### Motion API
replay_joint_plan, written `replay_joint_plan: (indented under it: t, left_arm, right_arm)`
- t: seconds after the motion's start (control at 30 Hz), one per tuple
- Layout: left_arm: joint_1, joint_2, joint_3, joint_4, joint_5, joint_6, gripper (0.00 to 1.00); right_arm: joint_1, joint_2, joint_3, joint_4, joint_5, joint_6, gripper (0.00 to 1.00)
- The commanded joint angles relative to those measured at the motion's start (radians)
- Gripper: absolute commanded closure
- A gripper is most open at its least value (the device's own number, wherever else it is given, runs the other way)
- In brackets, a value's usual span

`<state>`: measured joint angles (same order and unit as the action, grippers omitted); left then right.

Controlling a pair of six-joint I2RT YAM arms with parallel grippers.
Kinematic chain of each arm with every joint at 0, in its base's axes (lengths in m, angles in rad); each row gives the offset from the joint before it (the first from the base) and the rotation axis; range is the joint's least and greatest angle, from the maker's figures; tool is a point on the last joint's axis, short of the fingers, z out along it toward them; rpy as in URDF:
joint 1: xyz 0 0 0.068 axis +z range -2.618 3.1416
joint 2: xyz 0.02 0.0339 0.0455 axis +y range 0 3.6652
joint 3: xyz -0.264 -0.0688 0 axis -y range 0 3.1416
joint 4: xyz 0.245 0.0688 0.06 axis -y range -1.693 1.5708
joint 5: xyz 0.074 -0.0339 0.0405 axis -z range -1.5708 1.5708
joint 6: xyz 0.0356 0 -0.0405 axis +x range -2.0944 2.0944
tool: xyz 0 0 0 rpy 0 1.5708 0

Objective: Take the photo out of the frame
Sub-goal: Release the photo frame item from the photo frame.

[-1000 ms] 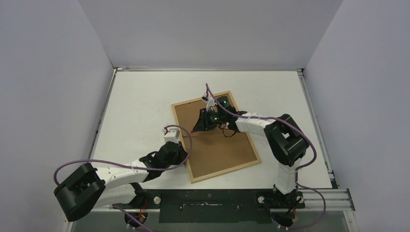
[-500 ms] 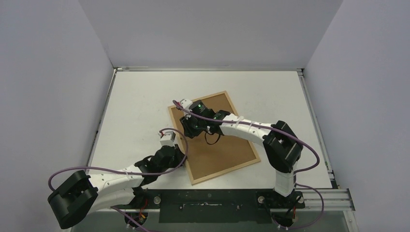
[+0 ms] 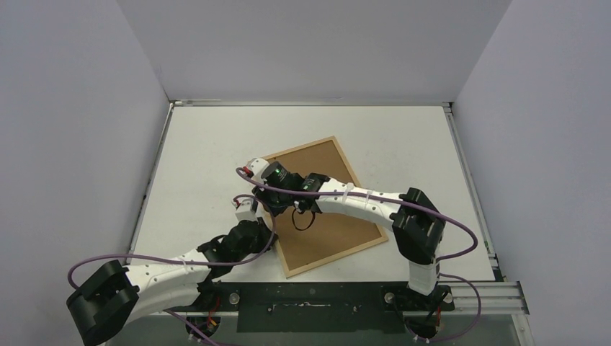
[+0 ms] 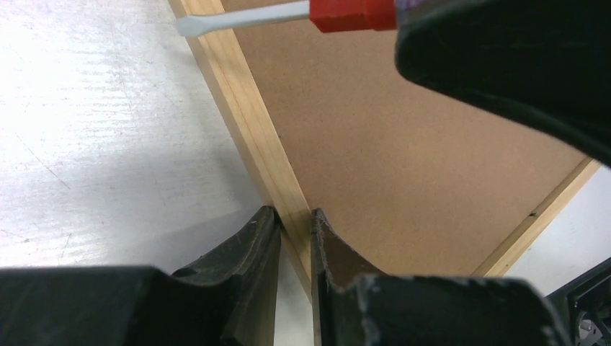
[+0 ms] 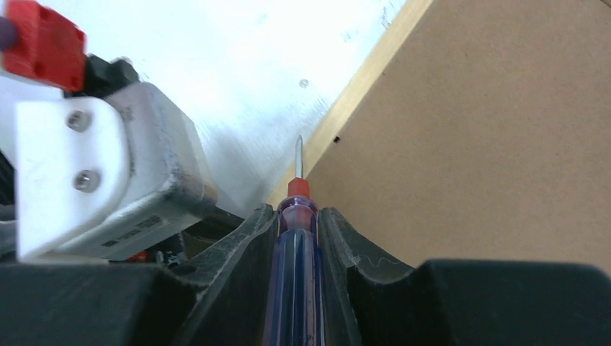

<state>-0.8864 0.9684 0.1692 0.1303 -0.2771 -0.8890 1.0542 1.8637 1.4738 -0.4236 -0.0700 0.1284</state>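
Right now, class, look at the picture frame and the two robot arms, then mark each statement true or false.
1. The frame lies on the table with its brown backing panel facing up. True.
2. The left jaws hang empty, clear of the frame. False: they are closed on the frame's wooden edge.
3. The right jaws hold a screwdriver. True.
4. The screwdriver's tip points at the middle of the backing panel. False: it points at the frame's wooden edge, beside the left arm.
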Motion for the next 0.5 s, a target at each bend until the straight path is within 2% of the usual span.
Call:
replay_joint_plan:
  t: [0.0, 0.23, 0.47]
  left_arm:
    - [-0.017, -0.025, -0.044, -0.127, 0.038, -0.005, 1.0]
    - [-0.019, -0.08, -0.04, -0.192, 0.014, -0.022, 1.0]
    - [-0.018, -0.074, -0.02, -0.213, 0.007, -0.019, 1.0]
  right_arm:
    - [-0.049, -0.066, -0.025, 0.134, -0.079, 0.093, 1.0]
    - [-0.243, -0.142, -0.235, 0.284, -0.271, 0.202, 1.0]
    - [-0.31, -0.123, -0.32, 0.414, -0.438, 0.272, 1.0]
